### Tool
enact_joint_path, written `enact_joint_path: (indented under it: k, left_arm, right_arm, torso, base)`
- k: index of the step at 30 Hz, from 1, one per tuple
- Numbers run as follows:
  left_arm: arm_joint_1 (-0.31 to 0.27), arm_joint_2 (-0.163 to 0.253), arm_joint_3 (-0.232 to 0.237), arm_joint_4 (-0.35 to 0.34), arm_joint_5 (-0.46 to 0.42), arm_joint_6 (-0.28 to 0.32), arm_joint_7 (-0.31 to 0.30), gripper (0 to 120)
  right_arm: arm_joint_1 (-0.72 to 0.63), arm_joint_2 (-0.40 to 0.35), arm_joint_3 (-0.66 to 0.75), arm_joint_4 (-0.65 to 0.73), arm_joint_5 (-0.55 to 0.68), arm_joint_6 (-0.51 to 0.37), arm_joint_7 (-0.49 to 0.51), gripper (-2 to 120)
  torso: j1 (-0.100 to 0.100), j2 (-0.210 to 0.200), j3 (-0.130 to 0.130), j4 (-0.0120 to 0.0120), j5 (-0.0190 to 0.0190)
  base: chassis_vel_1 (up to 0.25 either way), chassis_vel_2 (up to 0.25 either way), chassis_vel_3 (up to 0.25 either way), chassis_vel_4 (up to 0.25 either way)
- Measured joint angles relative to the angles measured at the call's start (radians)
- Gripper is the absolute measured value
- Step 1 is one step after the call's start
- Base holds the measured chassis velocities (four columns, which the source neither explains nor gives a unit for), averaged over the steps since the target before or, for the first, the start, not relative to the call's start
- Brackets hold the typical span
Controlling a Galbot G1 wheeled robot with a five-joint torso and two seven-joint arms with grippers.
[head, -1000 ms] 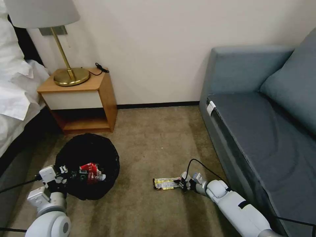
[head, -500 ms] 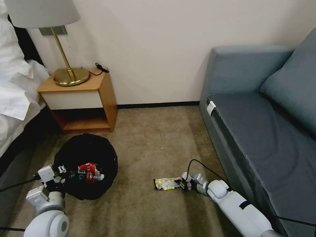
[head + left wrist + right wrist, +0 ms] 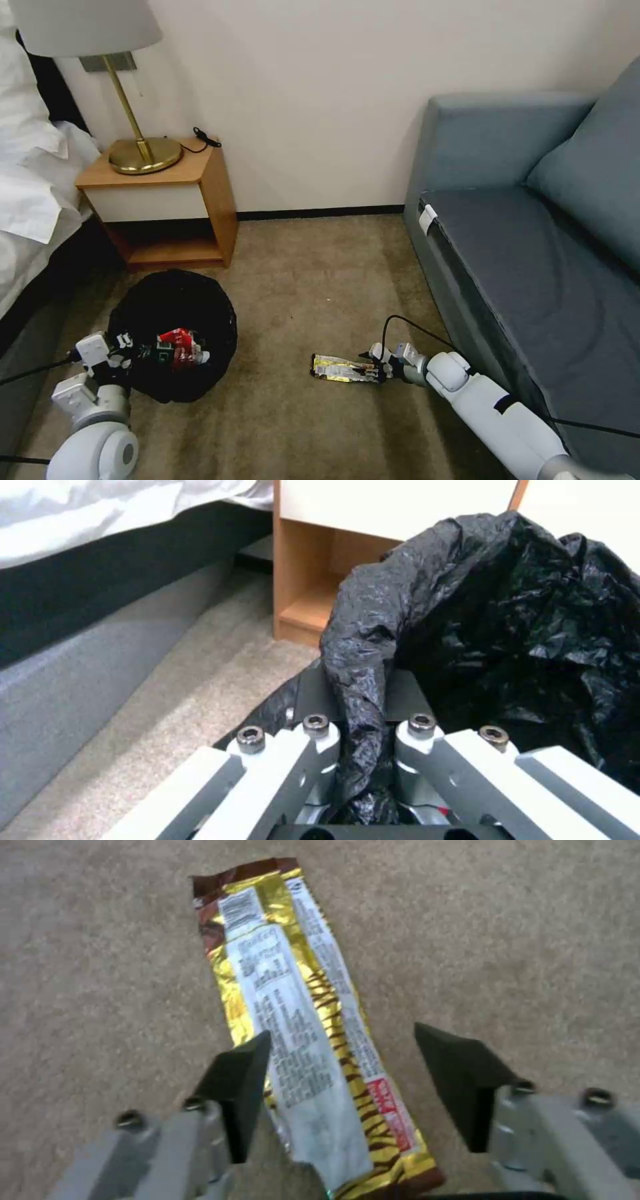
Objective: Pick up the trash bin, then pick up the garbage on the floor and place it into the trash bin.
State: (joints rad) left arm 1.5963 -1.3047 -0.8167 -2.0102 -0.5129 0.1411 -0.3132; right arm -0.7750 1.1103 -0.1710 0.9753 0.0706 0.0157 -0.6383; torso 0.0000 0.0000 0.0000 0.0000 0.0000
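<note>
We see the left end effector [image 3: 363,740] clamped on the near rim of the trash bin [image 3: 175,313], a fold of the crinkly black bag pinched tight between its 2 fingers [image 3: 313,750]. The bin is held up off the carpet [image 3: 300,287] in front of the wooden nightstand [image 3: 170,200], beside the bed [image 3: 33,200]. Inside it we can make out a red-and-white packet [image 3: 181,343] and what looks like a clear bottle next to it.

Our right end effector [image 3: 343,1075] is down at the carpet near the grey sofa [image 3: 533,253], its fingers spread wide on either side of the near end of the yellow-silver snack wrapper [image 3: 300,1025]. Whether the pads [image 3: 243,1080] touch the wrapper we cannot tell; it has no hold on it. The wrapper lies flat on the carpet, printed side up, well apart from the bin and stretching away from the end effector.
</note>
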Motion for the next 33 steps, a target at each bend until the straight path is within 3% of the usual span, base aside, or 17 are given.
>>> enact_joint_path:
  k: [11,12,16,33]
  left_arm:
    - [-0.016,-0.002,0.009,0.009,0.002,0.005,0.0,5]
    - [-0.018,-0.004,0.01,0.012,0.003,0.005,0.0,5]
    - [-0.02,-0.007,0.01,0.014,0.003,0.005,0.001,5]
    - [-0.037,-0.014,0.012,0.039,0.004,0.004,0.004,5]
  right_arm:
    - [0.022,-0.012,-0.026,-0.025,0.003,0.003,-0.042,96]
    - [0.032,-0.009,-0.035,-0.039,0.047,-0.006,-0.049,99]
    - [0.046,-0.001,-0.039,-0.064,0.09,-0.017,-0.053,100]
    - [0.097,0.04,-0.043,-0.178,0.032,0.022,-0.085,100]
  torso:
    - [0.0,0.0,0.0,0.0,0.0]
    - [0.0,0.0,0.0,0.0,-0.0001]
    - [0.0,0.0,0.0,0.0,0.0001]
    - [0.0,0.0,0.0,0.0,-0.0001]
  base:
    - [0.0,0.0,0.0,0.0]
    - [0.0,0.0,0.0,0.0]
    - [0.0,0.0,0.0,0.0]
    - [0.0,0.0,0.0,0.0]
